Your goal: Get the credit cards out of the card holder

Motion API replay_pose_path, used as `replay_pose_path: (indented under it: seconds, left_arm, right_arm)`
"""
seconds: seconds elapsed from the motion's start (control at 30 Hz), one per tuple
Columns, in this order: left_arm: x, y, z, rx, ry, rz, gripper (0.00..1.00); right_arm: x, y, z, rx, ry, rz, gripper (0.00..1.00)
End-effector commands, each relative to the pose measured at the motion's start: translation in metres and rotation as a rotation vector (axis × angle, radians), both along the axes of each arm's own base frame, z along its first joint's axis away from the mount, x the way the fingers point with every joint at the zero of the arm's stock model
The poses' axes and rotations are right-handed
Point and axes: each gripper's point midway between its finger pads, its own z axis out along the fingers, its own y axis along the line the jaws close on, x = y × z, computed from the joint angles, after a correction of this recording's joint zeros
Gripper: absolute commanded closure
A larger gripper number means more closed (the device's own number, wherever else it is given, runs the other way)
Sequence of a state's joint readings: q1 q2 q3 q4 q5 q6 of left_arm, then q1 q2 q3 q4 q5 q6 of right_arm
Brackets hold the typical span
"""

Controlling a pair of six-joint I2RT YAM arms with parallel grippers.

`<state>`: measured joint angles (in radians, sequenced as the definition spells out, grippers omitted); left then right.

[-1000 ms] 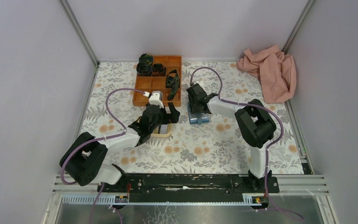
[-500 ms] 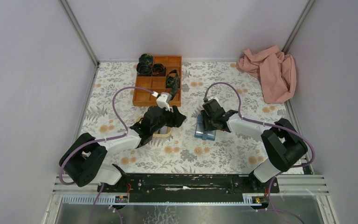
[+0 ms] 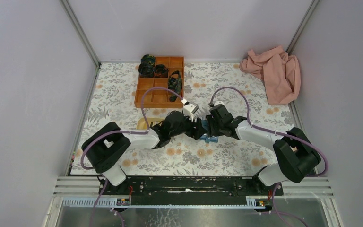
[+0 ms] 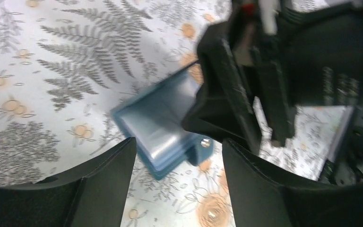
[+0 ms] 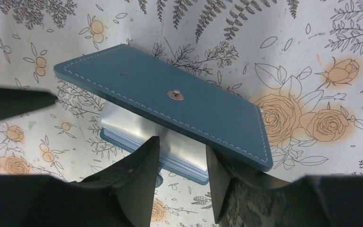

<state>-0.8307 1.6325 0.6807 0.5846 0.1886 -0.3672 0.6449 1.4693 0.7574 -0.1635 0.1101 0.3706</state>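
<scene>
The light-blue card holder (image 5: 170, 94) lies on the flowered table with its snap cover raised at an angle over a stack of clear sleeves (image 5: 123, 120). No credit cards show; the sleeves and cover hide them. My right gripper (image 5: 183, 144) is open by a narrow gap at the holder's near edge, one finger on the sleeves and the other under the raised cover. My left gripper (image 4: 178, 142) is open wide, with the holder (image 4: 156, 127) just ahead of its fingertips. In the top view both grippers, left (image 3: 199, 131) and right (image 3: 211, 128), meet over the holder (image 3: 211, 139).
A yellow oval tray (image 3: 143, 124) lies just behind the left arm, partly hidden by it. An orange divided box (image 3: 160, 85) with dark items stands at the back. A pink cloth (image 3: 274, 71) lies at the back right.
The right gripper has moved nearer and to the right, and the card holder has moved with it. The left gripper has swung right from the yellow tray to the holder.
</scene>
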Motion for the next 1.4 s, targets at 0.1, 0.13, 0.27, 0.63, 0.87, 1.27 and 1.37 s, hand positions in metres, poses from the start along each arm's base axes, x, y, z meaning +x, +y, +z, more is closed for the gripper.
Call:
replay_pose_path:
  seconds: [0.1,0.13,0.27,0.63,0.87,1.27,1.37]
  left_arm:
    - [0.053,0.015,0.0,0.097,-0.113,0.227,0.31]
    - [0.056,0.014,-0.001,0.112,-0.134,0.225,0.31]
    - [0.056,0.001,0.0,0.111,-0.27,0.101,0.22]
    - [0.041,-0.04,-0.008,0.116,-0.392,-0.274,0.92]
    - [0.058,-0.03,-0.006,0.104,-0.285,-0.152,1.0]
    - [0.054,0.041,-0.004,-0.088,0.102,0.446,1.0]
    - [0.038,0.041,-0.012,-0.089,0.176,0.541,1.0]
  right_arm:
    - [0.0,0.004,0.008,0.048,-0.025,0.004,0.52]
    - [-0.001,0.003,0.008,0.048,-0.025,0.005,0.52]
    - [-0.004,0.003,0.006,0.06,-0.027,0.013,0.52]
    - [-0.01,0.001,-0.003,0.043,-0.013,0.039,0.53]
    - [-0.009,-0.003,0.01,0.05,-0.038,0.016,0.53]
    - [-0.004,0.008,0.06,0.161,-0.132,0.027,0.47]
    - [-0.002,0.015,0.055,0.164,-0.108,0.039,0.47]
